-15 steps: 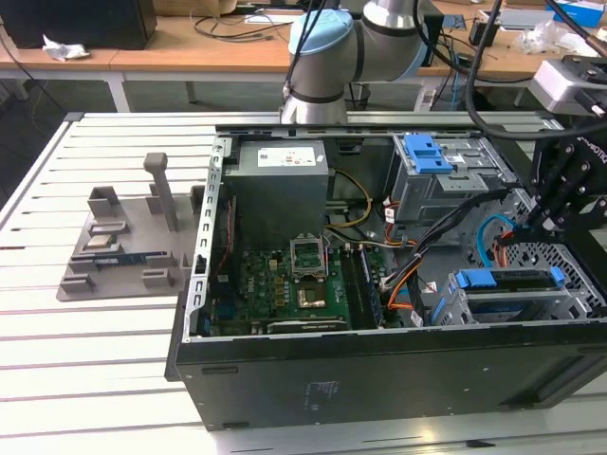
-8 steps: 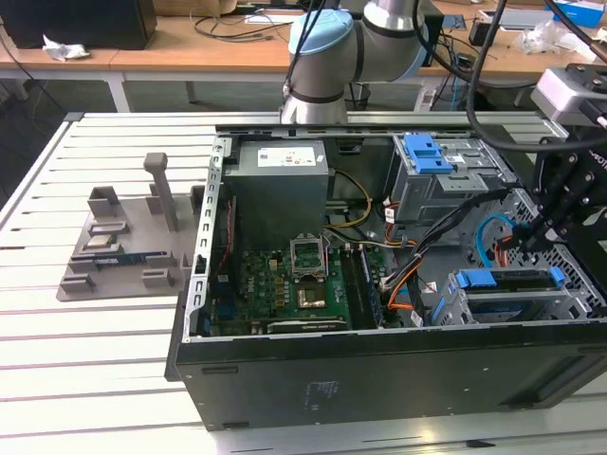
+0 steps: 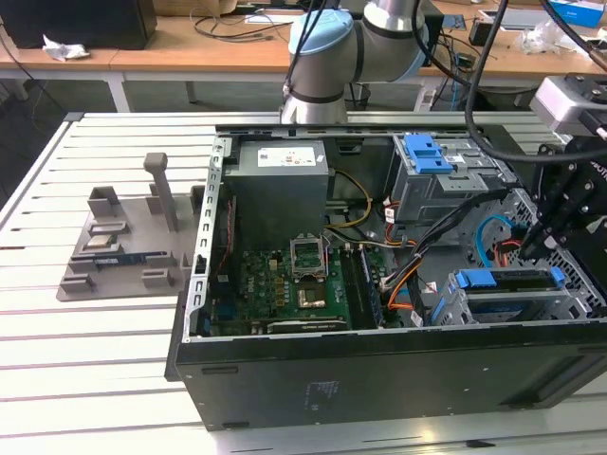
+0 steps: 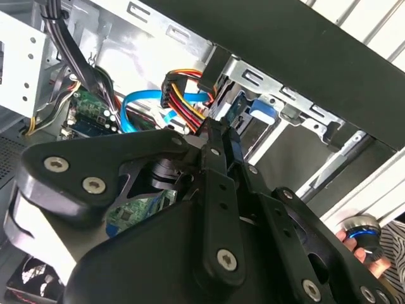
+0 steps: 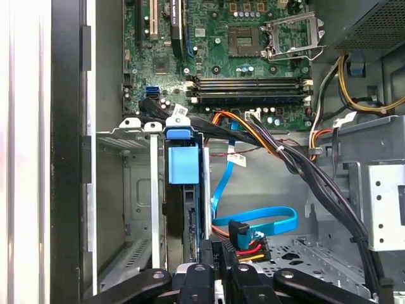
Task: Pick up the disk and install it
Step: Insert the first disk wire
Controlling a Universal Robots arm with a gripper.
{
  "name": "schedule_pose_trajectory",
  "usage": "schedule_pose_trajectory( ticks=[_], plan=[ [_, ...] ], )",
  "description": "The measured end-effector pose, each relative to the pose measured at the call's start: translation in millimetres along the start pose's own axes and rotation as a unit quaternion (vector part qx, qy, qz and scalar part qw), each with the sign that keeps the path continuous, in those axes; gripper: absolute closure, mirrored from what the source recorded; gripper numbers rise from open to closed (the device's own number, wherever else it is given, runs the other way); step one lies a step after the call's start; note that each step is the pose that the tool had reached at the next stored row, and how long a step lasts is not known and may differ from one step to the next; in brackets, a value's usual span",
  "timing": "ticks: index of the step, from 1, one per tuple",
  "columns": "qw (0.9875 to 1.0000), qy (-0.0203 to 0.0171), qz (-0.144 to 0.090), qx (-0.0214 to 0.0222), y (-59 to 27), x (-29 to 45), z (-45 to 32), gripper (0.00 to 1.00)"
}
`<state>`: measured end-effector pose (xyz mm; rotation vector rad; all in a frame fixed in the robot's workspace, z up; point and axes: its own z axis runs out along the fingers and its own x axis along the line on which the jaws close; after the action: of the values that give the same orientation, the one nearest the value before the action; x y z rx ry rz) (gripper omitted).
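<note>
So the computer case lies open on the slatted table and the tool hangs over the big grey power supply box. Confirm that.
Not quite. The case does lie open on the table, but the tool hangs over the drive cage at the exterior view's right, well apart from the power supply box. The exterior view shows this.

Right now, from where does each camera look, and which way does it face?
Exterior view: off the arm, above the table, looking down into the open computer case; the arm and the hand show.
First wrist view: on the arm, looking past the hand along the disk in its bay, toward the motherboard.
Second wrist view: on the arm, behind the hand, facing the case's drive-bay corner.
Shared: both wrist views show the hand and the blue cable.
</note>
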<state>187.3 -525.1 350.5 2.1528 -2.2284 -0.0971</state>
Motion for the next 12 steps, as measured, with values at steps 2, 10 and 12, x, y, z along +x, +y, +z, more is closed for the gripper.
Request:
schedule_pose_trajectory(
  ticks=[2, 10, 12],
  plan=[
    [1.0, 0.0001, 0.0, 0.0, -0.1, 0.7, 2.1, 0.83],
    [1.0, 0.0005, -0.002, -0.0001, -0.2, 8.9, 6.4, 0.83],
    [1.0, 0.0007, -0.003, -0.0001, -0.1, 11.2, 7.0, 0.83]
  ],
)
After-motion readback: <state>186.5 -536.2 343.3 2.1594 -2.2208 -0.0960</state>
